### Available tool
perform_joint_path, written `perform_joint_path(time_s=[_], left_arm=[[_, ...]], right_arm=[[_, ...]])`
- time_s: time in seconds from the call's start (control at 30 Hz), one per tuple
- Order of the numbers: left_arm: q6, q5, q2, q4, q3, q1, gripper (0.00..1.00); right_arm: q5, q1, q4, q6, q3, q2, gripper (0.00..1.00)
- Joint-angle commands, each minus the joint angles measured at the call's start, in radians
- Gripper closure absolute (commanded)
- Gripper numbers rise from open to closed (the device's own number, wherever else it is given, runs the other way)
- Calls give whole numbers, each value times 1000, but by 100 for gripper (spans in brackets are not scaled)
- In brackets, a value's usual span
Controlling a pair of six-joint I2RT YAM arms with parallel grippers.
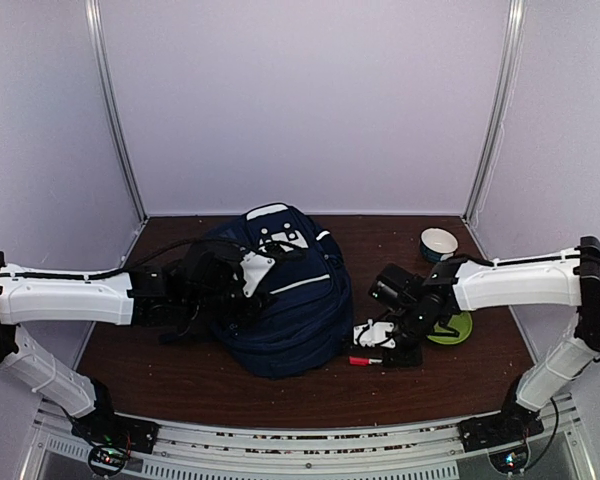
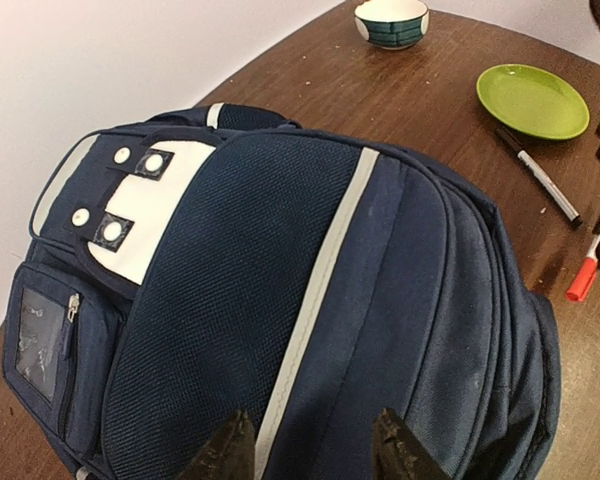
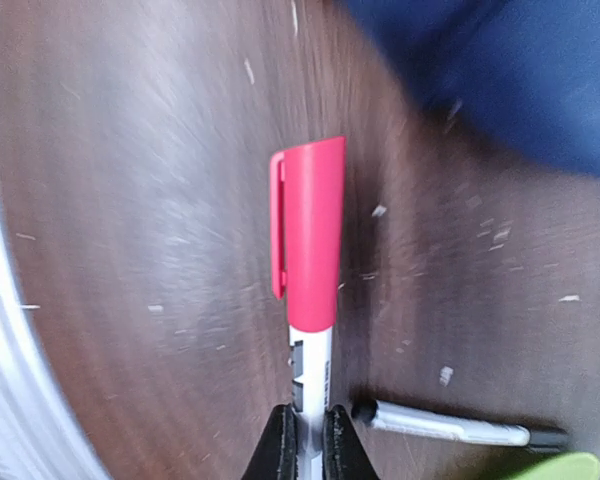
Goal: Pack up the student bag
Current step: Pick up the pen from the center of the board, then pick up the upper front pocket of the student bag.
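The navy student bag (image 1: 285, 300) lies in the middle of the table, white stripe and white patch up; it fills the left wrist view (image 2: 310, 300). My left gripper (image 2: 313, 448) is open, hovering just over the bag's front panel, one finger on each side of the white stripe. My right gripper (image 3: 308, 440) is shut on a white marker with a red cap (image 3: 310, 250), held low over the table right of the bag. The marker's red cap also shows in the top view (image 1: 361, 361) and in the left wrist view (image 2: 583, 280).
A black-capped marker (image 2: 540, 175) lies on the table near the green plate (image 2: 532, 100); it also shows in the right wrist view (image 3: 450, 428). A teal and white bowl (image 1: 439, 243) stands at the back right. White walls enclose the table.
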Motion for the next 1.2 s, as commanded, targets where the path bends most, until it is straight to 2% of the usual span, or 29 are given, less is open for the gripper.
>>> perform_joint_path(time_s=[0.0,0.13,0.33,0.57,0.67,0.8,0.93,1.17], left_arm=[[28,-35,-4,-1,23,2,57],[58,-43,17,-21,45,2,57],[134,-45,47,-44,70,3,52],[199,129,131,-123,159,4,50],[206,112,163,-117,178,4,50],[238,12,228,-154,218,3,50],[273,89,214,-184,234,3,50],[225,219,138,-187,204,-12,50]], right_arm=[[-118,-3,-86,48,85,-107,100],[-165,-11,-111,82,160,-121,100],[-96,-18,-84,66,207,-166,100],[-54,-31,-92,46,198,-223,100],[-37,-32,-90,46,184,-244,100],[-36,-35,-105,52,173,-259,100],[-24,-36,-122,49,164,-283,100],[-26,-37,-120,42,154,-296,100]])
